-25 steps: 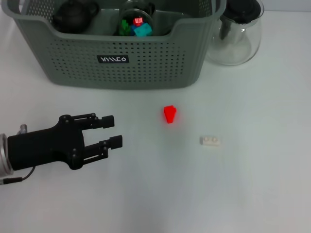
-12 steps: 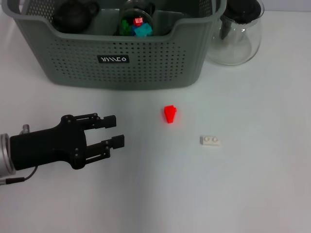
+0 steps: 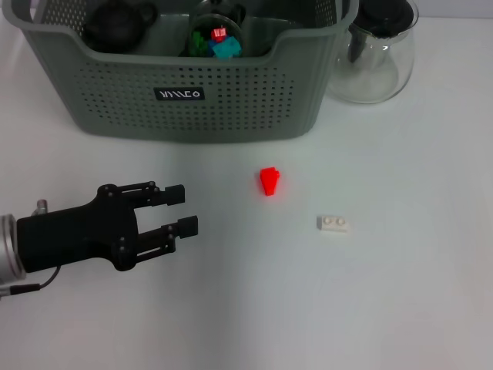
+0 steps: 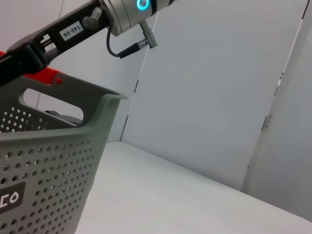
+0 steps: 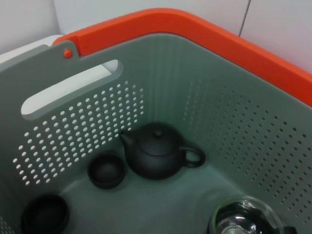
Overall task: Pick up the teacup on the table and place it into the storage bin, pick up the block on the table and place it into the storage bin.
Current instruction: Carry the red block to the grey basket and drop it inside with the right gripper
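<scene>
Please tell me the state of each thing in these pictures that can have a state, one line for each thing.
left gripper: open, empty, low over the table.
storage bin: upright, holding a black teapot, two black cups and a glass vessel.
red block: on the table, untouched.
white block: lying flat on the table.
glass teapot: upright, beside the bin.

White table point(image 3: 254, 308) carries the grey-green perforated storage bin point(image 3: 231, 100) at the far edge, a clear glass teapot point(image 3: 377, 58) just beside its right end, a red block point(image 3: 269, 181) and a small white brick point(image 3: 333, 224) nearer, well apart.
</scene>
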Robot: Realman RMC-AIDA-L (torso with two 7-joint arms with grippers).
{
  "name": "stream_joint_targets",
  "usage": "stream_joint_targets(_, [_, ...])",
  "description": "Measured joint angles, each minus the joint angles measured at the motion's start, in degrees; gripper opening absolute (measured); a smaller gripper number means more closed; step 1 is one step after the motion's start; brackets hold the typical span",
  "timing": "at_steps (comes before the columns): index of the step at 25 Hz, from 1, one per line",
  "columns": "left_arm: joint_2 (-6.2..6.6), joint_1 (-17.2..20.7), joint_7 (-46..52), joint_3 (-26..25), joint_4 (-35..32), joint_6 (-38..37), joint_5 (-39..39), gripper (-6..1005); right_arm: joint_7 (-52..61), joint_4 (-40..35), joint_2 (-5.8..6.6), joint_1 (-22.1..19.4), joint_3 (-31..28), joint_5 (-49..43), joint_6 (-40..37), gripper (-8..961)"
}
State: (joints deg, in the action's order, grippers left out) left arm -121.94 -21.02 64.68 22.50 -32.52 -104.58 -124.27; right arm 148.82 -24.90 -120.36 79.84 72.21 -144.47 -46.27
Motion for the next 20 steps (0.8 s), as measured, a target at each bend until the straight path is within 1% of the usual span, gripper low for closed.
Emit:
stream_joint_targets(7, [-0.05,0.09,-0.12,-0.20,0.00,0.09,0.00,539,0.02,0.01,-0.05,0.12,0.28,0.03,0.03,156])
stream_joint_targets(12, [-0.05,0.10,-0.15,-0.36,0.00,0.13,0.00,539,0.16,-0.89,-0.05,-0.53,-0.06,0.11,-0.02,235])
stream_joint_targets(14, [-0.05,0.15,-0.16,-0.36,0.00,0.15,0.00,539,0.29,-2.57,-0.04,-1.43,-0.10,0.51,-0.61,323])
stream_joint_targets(16, [-0.05,0.22,-0.15,-0.39,0.00,0.33,0.01,539,0.23,-8.49,0.02,-4.74,-0.13,2.02,-3.65,412])
stream_joint_targets(17, [-0.04,0.25,-0.12,-0.42,0.00,0.45,0.00,539,0.14,-12.83,0.05,-7.42,-0.16,3.22,-5.98,456])
stream_joint_targets(18, [-0.06,0.24,-0.03,-0.41,0.01,0.49,0.01,539,-0.15,-17.88,0.02,-10.58,-0.04,5.07,-8.26,500])
stream_joint_targets(20, [-0.05,0.23,0.09,-0.42,0.01,0.59,-0.01,539,-1.95,-31.02,0.03,-18.93,0.23,10.90,-13.00,500])
